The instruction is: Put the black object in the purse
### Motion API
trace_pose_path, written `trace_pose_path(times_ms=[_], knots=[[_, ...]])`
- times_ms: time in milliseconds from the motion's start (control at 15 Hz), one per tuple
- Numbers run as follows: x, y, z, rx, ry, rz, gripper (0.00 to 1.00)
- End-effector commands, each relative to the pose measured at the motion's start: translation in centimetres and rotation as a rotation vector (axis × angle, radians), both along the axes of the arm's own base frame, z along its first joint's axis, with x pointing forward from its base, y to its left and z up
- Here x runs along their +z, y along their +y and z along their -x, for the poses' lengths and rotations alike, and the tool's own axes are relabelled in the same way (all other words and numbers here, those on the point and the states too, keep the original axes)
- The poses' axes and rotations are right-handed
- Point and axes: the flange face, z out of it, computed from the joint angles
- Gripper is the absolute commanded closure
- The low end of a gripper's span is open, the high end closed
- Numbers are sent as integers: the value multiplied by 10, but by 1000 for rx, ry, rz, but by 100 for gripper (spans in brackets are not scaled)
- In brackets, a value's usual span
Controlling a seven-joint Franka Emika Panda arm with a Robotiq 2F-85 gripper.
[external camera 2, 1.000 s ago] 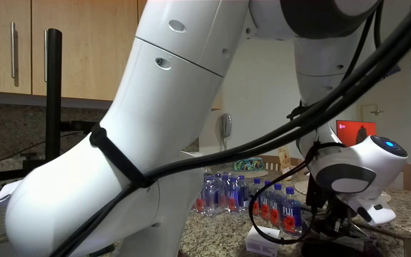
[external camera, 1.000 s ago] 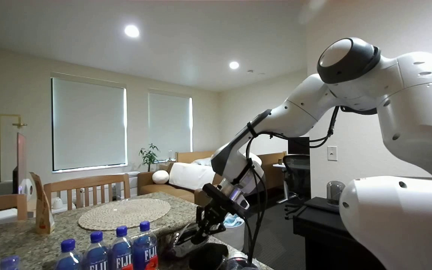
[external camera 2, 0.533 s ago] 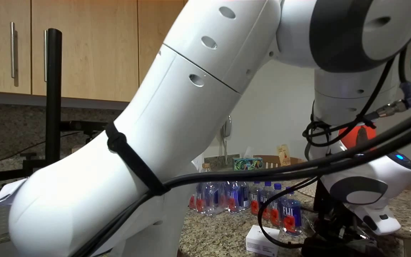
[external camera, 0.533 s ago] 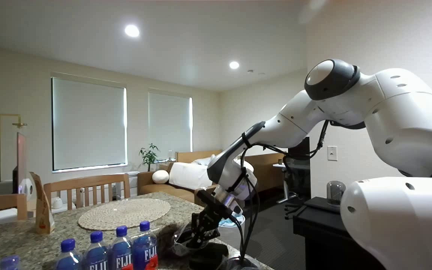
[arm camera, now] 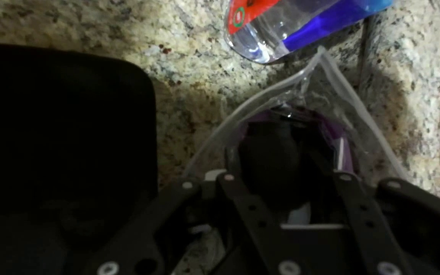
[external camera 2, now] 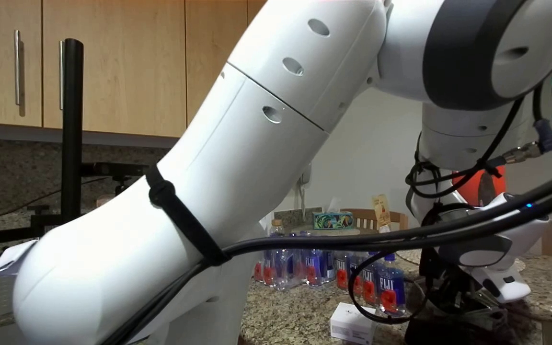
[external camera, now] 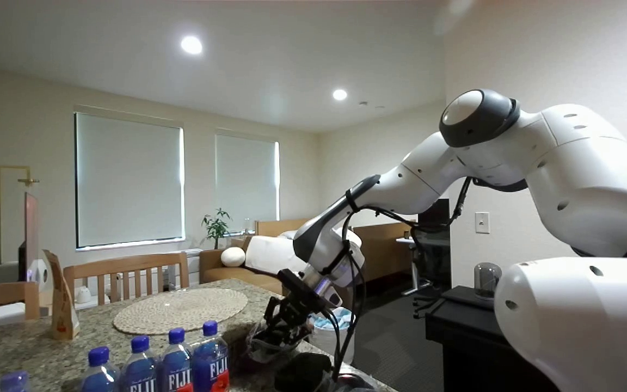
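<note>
The fingers (arm camera: pixel 256 215) are parted a bit, the black lump (arm camera: pixel 269 164) seen between them, inside the purse (arm camera: pixel 334 101); whether it's held can't be told.

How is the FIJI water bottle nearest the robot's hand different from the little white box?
In an exterior view, the FIJI bottle stands tall, while the white box sits low. The bottle is see-through, with a blue-and-red label; the box is solid white with small printing on its side. The bottle ends in a blue cap, but the box has a flat top. Both rest on the speckled counter.
</note>
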Motion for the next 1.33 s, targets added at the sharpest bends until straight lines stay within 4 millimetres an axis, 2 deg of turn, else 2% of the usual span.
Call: trace_pose_path(times_ms=[0,267,333,800,1067,1267], knots=[[23,7,2,-40,-25,28,26],[37,6,-1,-87,-66,51,2],[42,6,-1,-99,-77,58,1],[65,11,3,-81,-96,78,0],[67,22,20,-1,25,53,0],[72,22,31,14,109,48,0]])
